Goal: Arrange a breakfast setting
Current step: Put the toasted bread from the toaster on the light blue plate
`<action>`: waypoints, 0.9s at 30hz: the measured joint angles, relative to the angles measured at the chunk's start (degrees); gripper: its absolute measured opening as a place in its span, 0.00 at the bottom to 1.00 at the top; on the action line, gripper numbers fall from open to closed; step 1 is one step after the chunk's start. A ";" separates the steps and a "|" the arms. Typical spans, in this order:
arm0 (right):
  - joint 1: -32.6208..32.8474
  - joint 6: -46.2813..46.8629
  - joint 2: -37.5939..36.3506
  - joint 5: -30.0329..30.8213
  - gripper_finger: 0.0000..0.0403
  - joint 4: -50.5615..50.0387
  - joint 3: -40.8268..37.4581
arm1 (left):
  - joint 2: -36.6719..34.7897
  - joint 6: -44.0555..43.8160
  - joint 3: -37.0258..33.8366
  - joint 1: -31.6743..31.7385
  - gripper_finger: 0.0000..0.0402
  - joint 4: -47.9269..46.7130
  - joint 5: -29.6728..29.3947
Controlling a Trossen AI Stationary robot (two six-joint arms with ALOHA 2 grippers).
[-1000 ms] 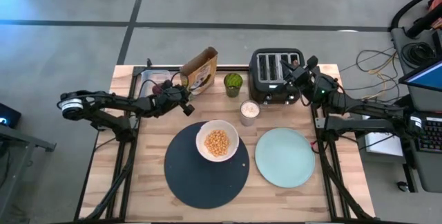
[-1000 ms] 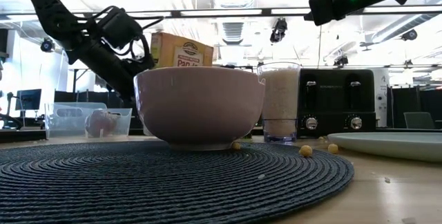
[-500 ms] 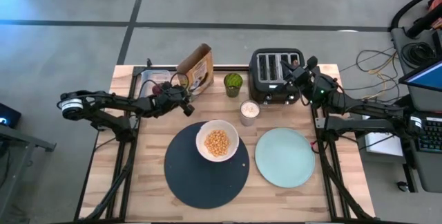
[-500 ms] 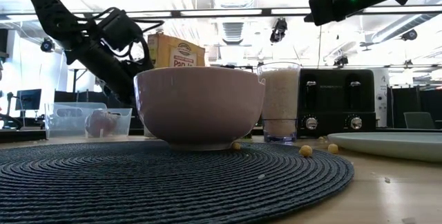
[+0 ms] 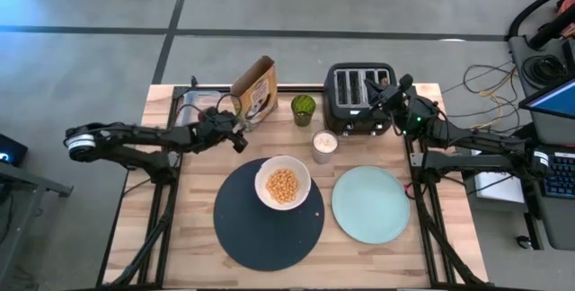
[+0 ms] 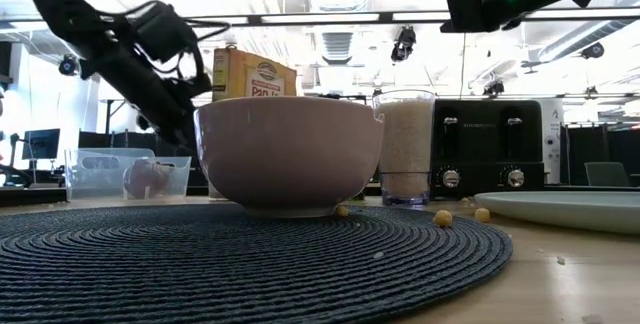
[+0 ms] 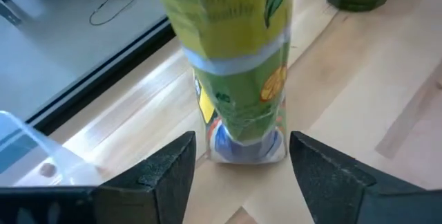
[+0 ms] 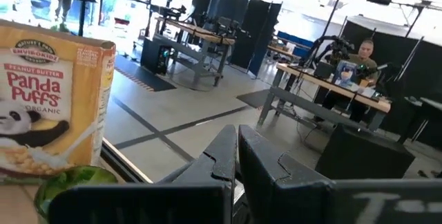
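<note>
Table [image 5: 193, 237]: light wood, carrying everything below.
Navy mat [image 5: 260, 233]: large round woven mat at the table's front centre.
Mint plate [image 5: 370, 204]: round, bare, just beside the mat on the right arm's side, not touching it.
Toaster [image 5: 358, 98]: black, four slots, at the back edge.
Cereal box [image 5: 254, 92]: stands upright at the back, left of a green cup [image 5: 303, 109].
Clear tub [image 6: 125, 173]: back left corner, a reddish piece inside.
White bowl [image 5: 282, 181]: sits on the mat's back edge, filled with pale yellow puffs; a few puffs lie loose on the mat and table.
Glass [image 5: 324, 145]: filled with something white, between bowl and toaster.
Left gripper [image 7: 238, 165]: jaws parted, fingers on either side of the cereal box's base without touching it.
Right gripper [image 8: 238, 158]: fingers pressed together, holding nothing, raised above the toaster.
</note>
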 joint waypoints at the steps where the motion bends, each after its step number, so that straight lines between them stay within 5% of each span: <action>1: 0.00 1.05 0.00 0.00 0.02 0.00 0.00 | -1.34 -0.01 0.00 -0.18 0.54 -1.45 0.00; 11: 0.60 8.32 0.52 -9.55 0.02 -0.34 1.05 | -16.04 2.90 0.00 -6.70 0.54 -6.05 1.31; 17: 4.59 9.40 6.81 -12.13 0.02 -1.91 7.48 | -23.68 7.89 0.00 -12.03 0.54 -4.76 1.31; 27: 6.84 24.02 21.91 -9.91 0.02 -30.90 31.17 | -33.32 26.34 0.20 -14.06 0.54 3.25 1.08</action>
